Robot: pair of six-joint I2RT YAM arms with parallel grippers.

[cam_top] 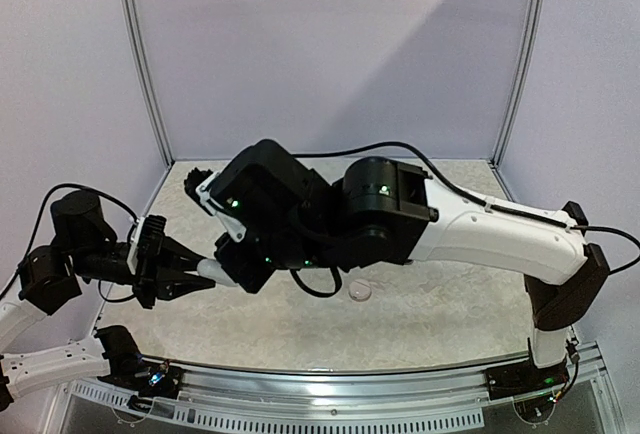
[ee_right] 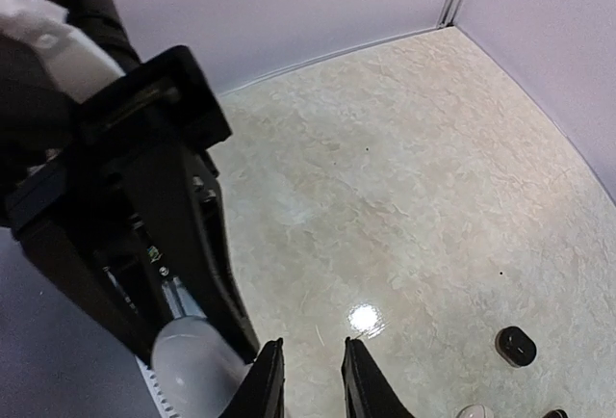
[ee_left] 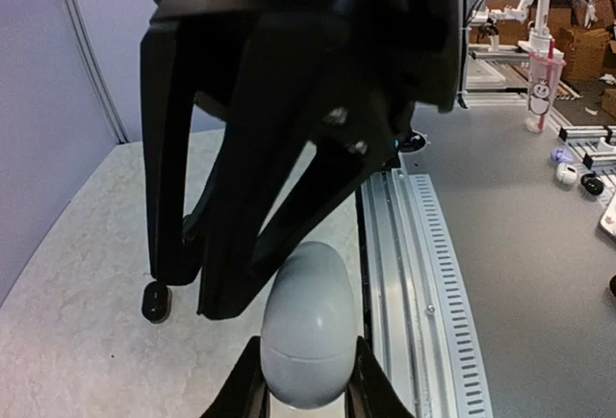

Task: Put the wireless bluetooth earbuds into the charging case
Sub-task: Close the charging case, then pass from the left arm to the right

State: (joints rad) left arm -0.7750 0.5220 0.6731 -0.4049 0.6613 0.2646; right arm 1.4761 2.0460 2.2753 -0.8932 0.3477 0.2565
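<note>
A pale grey, egg-shaped charging case (ee_left: 310, 326) with its lid closed sits between the fingers of my left gripper (ee_left: 306, 352), which is shut on its wider end. The case points toward the right arm. My right gripper (ee_right: 308, 365) hangs just past the case's tip (ee_right: 192, 360), jaws a little apart with only bare table between them. In the top view the two grippers meet at the left, left gripper (cam_top: 200, 279) and right gripper (cam_top: 240, 274). One black earbud (ee_left: 156, 300) lies on the table beside the right fingers. Another black earbud (ee_right: 516, 345) lies further off.
A small whitish piece (cam_top: 358, 292) lies on the marbled table (cam_top: 420, 304) near the middle; a white piece (ee_right: 474, 411) and a dark one (ee_right: 555, 414) show at the right wrist view's bottom edge. A ribbed metal rail (ee_left: 423, 274) runs along the near edge. Walls enclose the back and sides.
</note>
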